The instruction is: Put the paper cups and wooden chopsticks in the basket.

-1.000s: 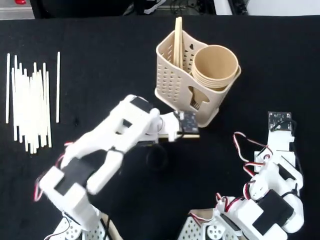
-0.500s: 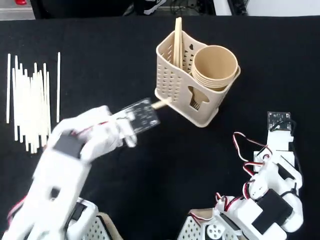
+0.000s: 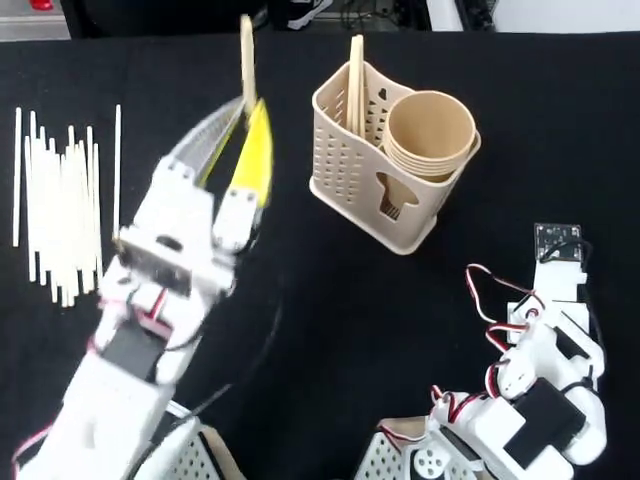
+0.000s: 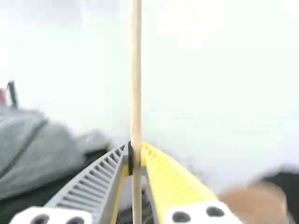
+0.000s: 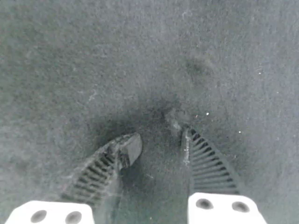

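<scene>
A: While raised over the black worktop (image 3: 330, 340), grips what in the left gripper (image 3: 248, 105)?

B: Clamps one pale wooden chopstick (image 3: 246, 50) between the grey and yellow fingers (image 3: 255, 150), pressed tight on it at the very tips. Points it toward the far edge of the worktop, with most of its length jutting past the tips. Looks the same from the left wrist: chopstick (image 4: 136, 70) pinched at the tips of the left gripper (image 4: 134, 151), running straight on beyond them and also back between the fingers (image 4: 168, 177).

A: Touching the cream perforated plastic basket (image 3: 345, 165)?

B: No. Held to the left of it, near but apart.

A: And inside that basket?

B: Holds a nested stack of tan paper cups (image 3: 430, 130) in the wider compartment. Carries upright wooden chopsticks (image 3: 355, 85) in the narrower compartment, poking above the rim; cannot tell how many.

A: Anything else lying about?

B: Over by the left edge, a loose row of thin wooden chopsticks (image 3: 60, 210), laid side by side flat on the worktop, well apart from the basket and just beside the left arm (image 3: 150, 300).

A: And the right side?

B: Sits folded low at the near right corner, as a white right arm (image 3: 540, 390). Aims the right gripper (image 5: 161, 140) down at the black worktop, dark ribbed fingers (image 5: 205, 163) spread apart.
</scene>
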You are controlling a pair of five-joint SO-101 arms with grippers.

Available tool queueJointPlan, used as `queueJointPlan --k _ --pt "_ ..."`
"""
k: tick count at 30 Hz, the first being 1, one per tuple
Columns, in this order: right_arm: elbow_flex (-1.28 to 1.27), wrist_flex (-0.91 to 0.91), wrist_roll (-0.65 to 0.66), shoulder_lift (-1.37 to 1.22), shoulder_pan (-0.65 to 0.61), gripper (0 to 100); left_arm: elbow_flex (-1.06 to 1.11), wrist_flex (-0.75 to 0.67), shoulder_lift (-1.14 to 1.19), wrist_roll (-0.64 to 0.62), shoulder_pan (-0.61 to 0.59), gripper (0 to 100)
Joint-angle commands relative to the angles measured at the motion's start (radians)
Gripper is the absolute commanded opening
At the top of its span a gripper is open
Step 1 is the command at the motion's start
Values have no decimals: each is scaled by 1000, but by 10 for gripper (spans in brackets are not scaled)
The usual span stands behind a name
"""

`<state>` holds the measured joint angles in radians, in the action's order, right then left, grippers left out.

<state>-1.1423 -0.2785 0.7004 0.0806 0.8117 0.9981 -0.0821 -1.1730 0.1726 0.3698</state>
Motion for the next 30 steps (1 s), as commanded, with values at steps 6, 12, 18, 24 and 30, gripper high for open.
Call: queueJointPlan --k 6,12,18,24,30 --pt "-39 -57 3 -28 -21 172 -670 -115 864 -376 8 29" --pt "-39 -57 6 -28 -21 172 -776 -121 1059 -377 8 29" --pt "-39 -57 5 -28 -21 172 -773 -117 1094 -377 4 29" --pt "-39 -57 6 -28 -21 172 -763 11 1126 -385 7 116" --pt "-39 -57 6 -28 -21 172 -932 339 1111 -454 12 194"
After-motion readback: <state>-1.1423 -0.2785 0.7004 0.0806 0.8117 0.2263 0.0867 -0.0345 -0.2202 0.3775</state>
